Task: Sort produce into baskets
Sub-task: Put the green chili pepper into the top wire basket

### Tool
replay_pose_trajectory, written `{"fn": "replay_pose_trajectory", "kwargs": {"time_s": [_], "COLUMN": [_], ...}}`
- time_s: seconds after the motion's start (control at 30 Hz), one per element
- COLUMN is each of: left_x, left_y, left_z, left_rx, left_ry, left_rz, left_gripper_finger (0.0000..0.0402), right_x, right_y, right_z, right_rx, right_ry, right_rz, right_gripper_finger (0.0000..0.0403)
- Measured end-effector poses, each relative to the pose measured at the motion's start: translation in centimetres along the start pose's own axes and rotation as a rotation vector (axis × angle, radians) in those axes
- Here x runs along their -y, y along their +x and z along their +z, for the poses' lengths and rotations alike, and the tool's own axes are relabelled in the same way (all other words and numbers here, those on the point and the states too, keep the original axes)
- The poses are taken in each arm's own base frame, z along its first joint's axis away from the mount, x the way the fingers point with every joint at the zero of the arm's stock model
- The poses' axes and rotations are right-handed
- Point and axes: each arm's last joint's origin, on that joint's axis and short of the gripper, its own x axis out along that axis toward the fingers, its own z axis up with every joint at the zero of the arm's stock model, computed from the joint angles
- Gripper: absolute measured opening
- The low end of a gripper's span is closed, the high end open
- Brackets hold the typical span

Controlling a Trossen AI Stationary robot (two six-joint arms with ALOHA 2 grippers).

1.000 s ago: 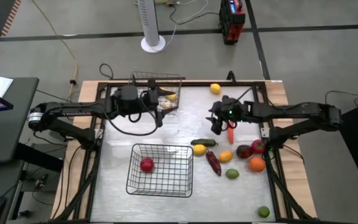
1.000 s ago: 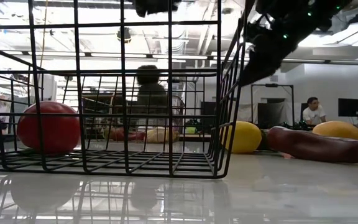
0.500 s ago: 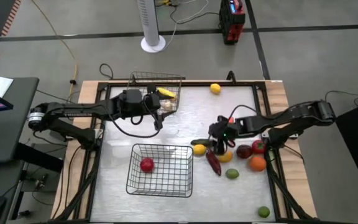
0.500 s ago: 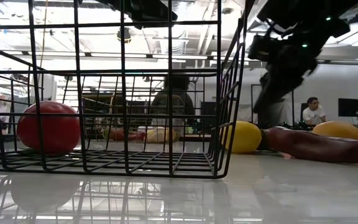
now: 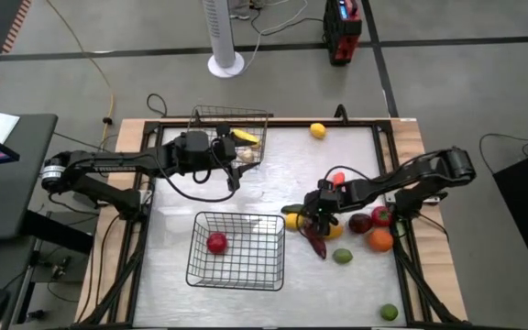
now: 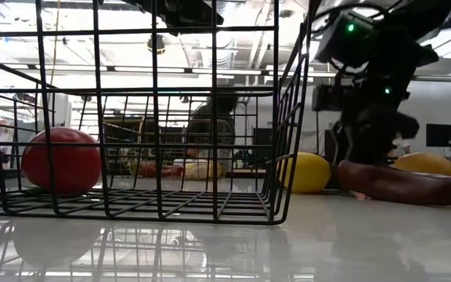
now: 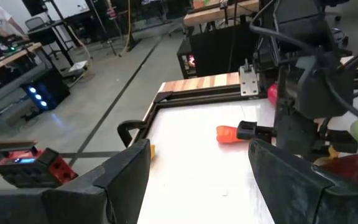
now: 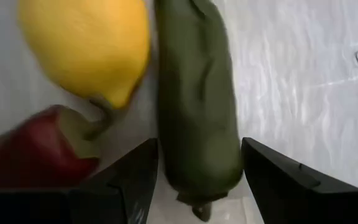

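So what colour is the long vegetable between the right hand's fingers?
Dark green, clearest in the right wrist view.

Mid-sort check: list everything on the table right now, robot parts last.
near basket: one, black wire, front left
far basket: one, black wire, back left
red round piece: one, in near basket
yellow long piece: one, in far basket
yellow round pieces: three; back edge, two by right gripper
green long piece: one, centre right
dark red long piece: one, beside it
orange-red piece: one, by right arm
green round pieces: two
right-edge rounds: red, dark red, orange
left gripper: open, at far basket
right gripper: open, astride green long piece
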Motion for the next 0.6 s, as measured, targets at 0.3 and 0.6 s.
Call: {"fn": "replay_pose_trajectory", "kwargs": {"time_s": [0.3, 0.6], "left_x": [0.0, -0.3], "left_y": [0.0, -1.9], "left_z": [0.0, 0.5], "left_rx": [-0.002, -0.015], "left_ry": [0.010, 0.031], "left_rz": [0.010, -0.005], "left_gripper_finger": [0.0261, 0.0261], "right_x": [0.7, 2.3], "right_y": [-0.6, -3.0], "right_z": [0.3, 0.3], "right_rx": [0.031, 0.061], "right_ry": [0.016, 0.050], "right_rz": [-0.026, -0.091], "right_gripper_finger": [0.0199, 0.0174]}}
